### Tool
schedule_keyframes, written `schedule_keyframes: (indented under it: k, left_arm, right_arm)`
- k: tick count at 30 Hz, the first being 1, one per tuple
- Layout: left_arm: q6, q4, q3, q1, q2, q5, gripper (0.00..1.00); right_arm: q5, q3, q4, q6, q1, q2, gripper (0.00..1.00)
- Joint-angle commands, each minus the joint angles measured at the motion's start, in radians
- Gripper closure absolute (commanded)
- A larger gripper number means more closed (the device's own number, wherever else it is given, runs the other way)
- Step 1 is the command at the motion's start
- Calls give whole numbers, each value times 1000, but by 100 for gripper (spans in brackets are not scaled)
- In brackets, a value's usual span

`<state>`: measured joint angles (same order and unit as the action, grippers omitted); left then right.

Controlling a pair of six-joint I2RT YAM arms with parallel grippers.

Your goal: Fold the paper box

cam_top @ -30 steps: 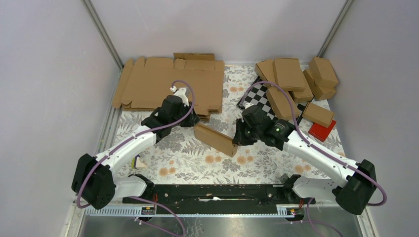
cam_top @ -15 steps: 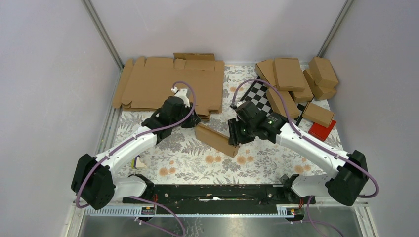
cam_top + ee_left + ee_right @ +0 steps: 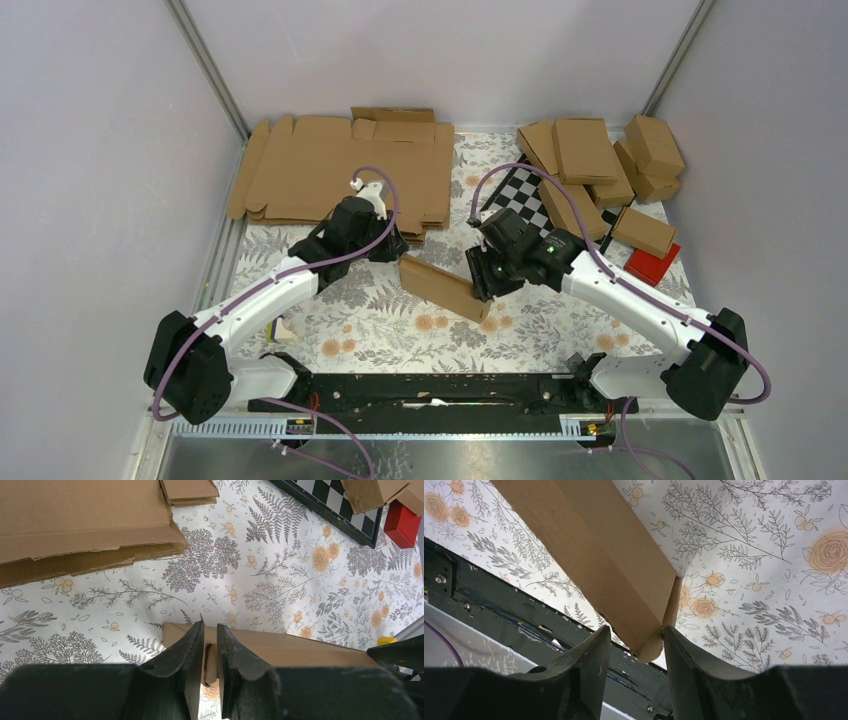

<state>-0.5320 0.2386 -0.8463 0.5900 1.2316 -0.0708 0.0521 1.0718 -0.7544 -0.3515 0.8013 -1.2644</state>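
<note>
**Arms.** 2 arms in view. The left arm (image 3: 260, 295) reaches from its base at 7 o'clock up to the table (image 3: 380, 320) centre, elbow bent. The left gripper (image 3: 210, 626) points at the 10 o'clock end of the paper box (image 3: 445, 288). Its jaws stand nearly together, clamped on a thin cardboard flap at that end. The right arm (image 3: 640, 305) reaches from 5 o'clock toward the centre, wrist angled down. The right gripper (image 3: 636, 632) straddles the box's 4 o'clock end with jaws apart. Whether its pads press the cardboard cannot be told.

**Count.**
- 1 paper box in work.
- 1 stack of flat blanks (image 3: 340, 170) at 11 o'clock; number of sheets not readable.
- At least 6 folded cartons (image 3: 585, 148) heaped at 1 to 2 o'clock.
- 1 chequered board (image 3: 520, 195), partly under that heap.
- 1 red block (image 3: 652, 265) at 3 o'clock.

**Paper box.** It lies at the table centre between the 2 grippers, long axis running from 10 to 4 o'clock. It is plain brown, unprinted, a slim oblong with sharp long creases. In the right wrist view a rounded tuck flap stands loose at the end.
</note>
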Motion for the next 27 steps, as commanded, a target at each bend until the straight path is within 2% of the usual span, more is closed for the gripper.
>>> schedule_keyframes:
  k: [1,3,6,16,22,27]
  left_arm:
    - [-1,-17,-4,2,-18,7,79]
    - [-2,-15,-4,2,-17,7,79]
    - [-2,-15,-4,2,-16,6,79]
    - [-8,-16,-5,7,-17,-2,79]
    - [-11,-15,-8,8,-23,-2,78]
    - [-15,-27,-7,10,-42,-27,59]
  right_arm:
    - [-47,18,-61,12,12,32,45]
    - [-46,19,-61,13,12,42,39]
    - [-47,28,-62,16,12,59,35]
    - [-76,66,-109,29,13,66,30]
    - [-82,30,-126,7,13,72,38]
    - [-83,-8,-75,-35,14,83,46]
